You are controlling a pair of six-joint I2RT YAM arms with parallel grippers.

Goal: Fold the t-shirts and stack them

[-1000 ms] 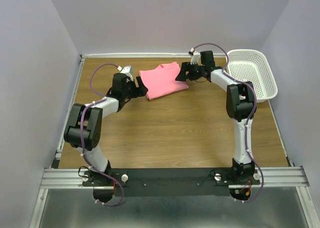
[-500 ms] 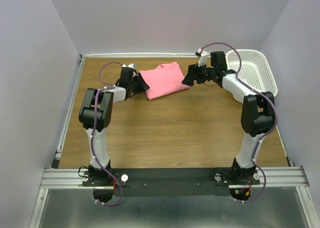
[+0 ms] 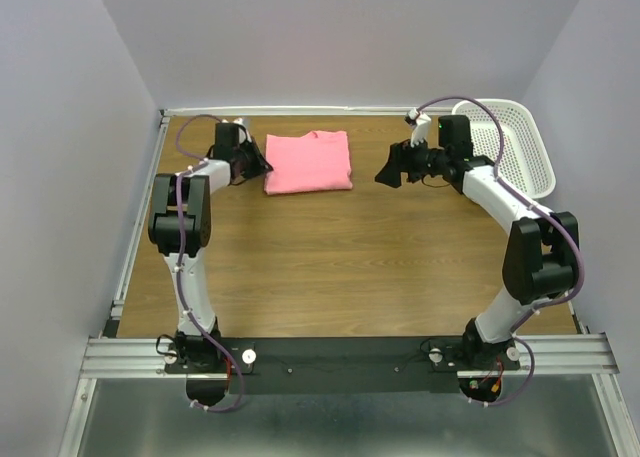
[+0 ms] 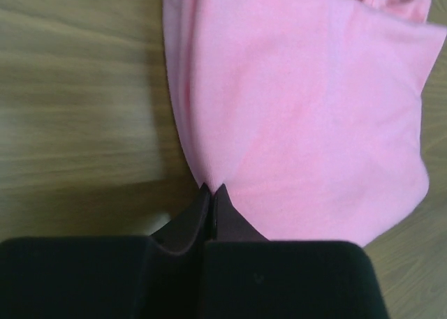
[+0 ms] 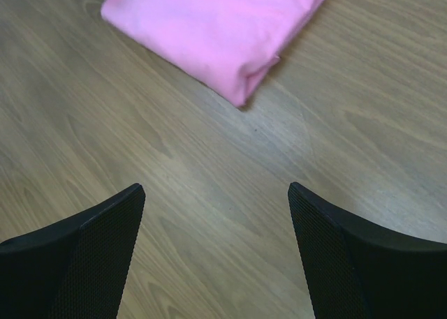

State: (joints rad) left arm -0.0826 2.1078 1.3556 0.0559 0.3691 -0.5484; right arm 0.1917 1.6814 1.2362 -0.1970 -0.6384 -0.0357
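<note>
The wooden tabletop fills my overhead view, with both arms reaching from the near edge toward its far end. At the far right corner sits a white plastic mesh basket, tilted against the wall, with the right arm's forearm just beside it. A salmon-pink t-shirt lies folded into a compact rectangle on the far middle of the tabletop, between the two arms and well apart from the basket.

The left end effector meets the t-shirt's left edge. In my left wrist view its fingers are pressed together with no gap, and the pink cloth puckers to a point where the tips pinch it.

The right end effector stands to the right of the t-shirt and does not touch it. In my right wrist view its fingers are spread wide with nothing between them. There is bare wood below them and a folded corner of the t-shirt beyond the tips.
</note>
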